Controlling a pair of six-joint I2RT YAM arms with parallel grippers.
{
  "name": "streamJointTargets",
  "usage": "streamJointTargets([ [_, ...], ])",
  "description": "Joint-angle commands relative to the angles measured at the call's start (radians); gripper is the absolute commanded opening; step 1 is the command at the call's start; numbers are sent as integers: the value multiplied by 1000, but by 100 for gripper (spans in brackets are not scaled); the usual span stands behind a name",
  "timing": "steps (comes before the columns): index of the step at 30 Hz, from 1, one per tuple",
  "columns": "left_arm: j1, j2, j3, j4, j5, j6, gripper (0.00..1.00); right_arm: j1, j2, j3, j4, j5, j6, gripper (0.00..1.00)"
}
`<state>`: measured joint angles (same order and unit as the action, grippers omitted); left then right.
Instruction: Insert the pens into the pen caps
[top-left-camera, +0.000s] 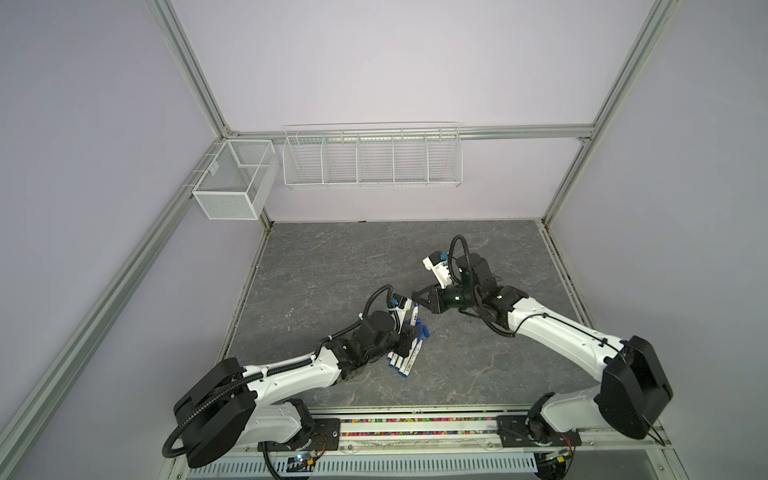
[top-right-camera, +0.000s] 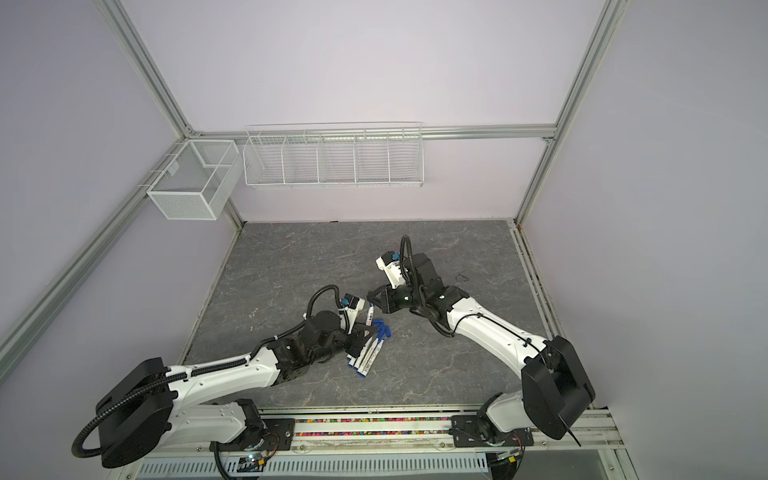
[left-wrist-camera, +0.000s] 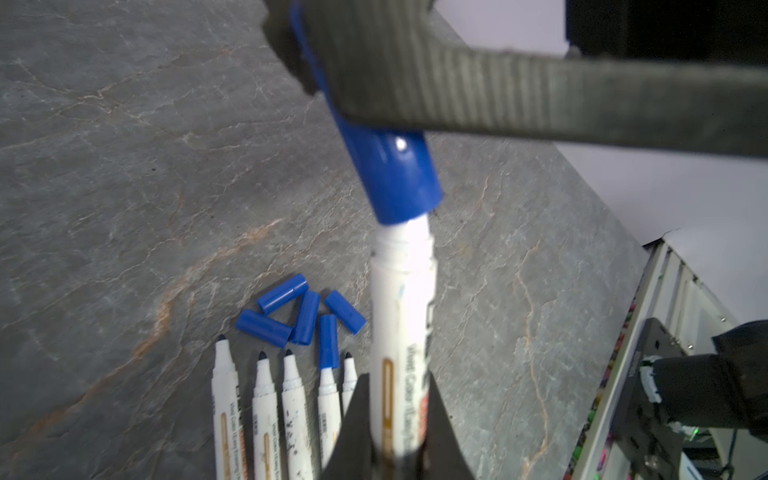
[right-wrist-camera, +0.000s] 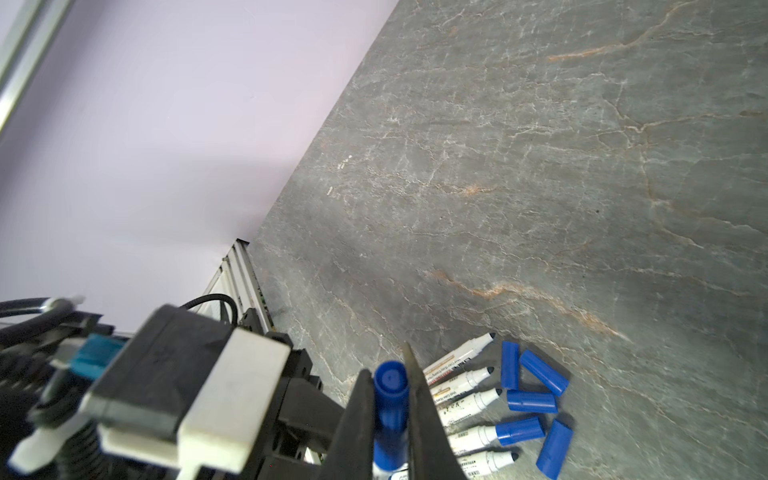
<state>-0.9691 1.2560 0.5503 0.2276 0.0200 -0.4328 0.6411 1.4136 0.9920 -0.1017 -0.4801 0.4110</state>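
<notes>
Left gripper (left-wrist-camera: 397, 380) first: you have it clamped on the printed barrel of one pen (left-wrist-camera: 401, 316), lifted off the table (left-wrist-camera: 124, 166) with its writing end pointing toward the other arm. Your right gripper (right-wrist-camera: 388, 370) is closed on a blue cap (right-wrist-camera: 390, 399), pinched across its sides between both jaws. In the left wrist view the open mouth of that cap sits over the pen's tip, so the tip is hidden inside. The white neck below it is bare, and the cap tilts a little off the pen's line. In both top views the two grippers meet near the middle of the table, the right one reaching in from the right. Beneath the left gripper, five other pens (left-wrist-camera: 264, 407) lie side by side on the table, roughly parallel, tips the same way. Four loose caps (left-wrist-camera: 282, 293) lie in a small cluster just beyond those tips, some touching each other. One cap (left-wrist-camera: 328, 340) covers the tip of a pen, while the other four tips show dark and bare.
</notes>
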Motion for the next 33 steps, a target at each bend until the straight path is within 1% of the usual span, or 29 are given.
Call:
streamJointTargets([
  [1,36,0,3,157,-29,-55,0,-23,-21,-4,-123,-156,-35,10],
  [5,50,0,11,161,-20,-60,0,-60,-29,-4,-190,-283,-59,10],
  [8,52,1,19,148,-11,-46,0,-61,-35,-22,-222,-318,-82,10],
  [14,52,25,55,64,53,40,0,-46,-37,-48,-252,-327,-101,9],
  [19,52,26,73,22,70,77,0,-22,-31,-43,-314,-340,-134,9],
  [26,52,18,70,40,61,75,0,-17,-34,-62,-357,-366,-120,9],
  [33,53,29,78,55,79,69,0,-18,-46,-67,-387,-389,-93,8],
])
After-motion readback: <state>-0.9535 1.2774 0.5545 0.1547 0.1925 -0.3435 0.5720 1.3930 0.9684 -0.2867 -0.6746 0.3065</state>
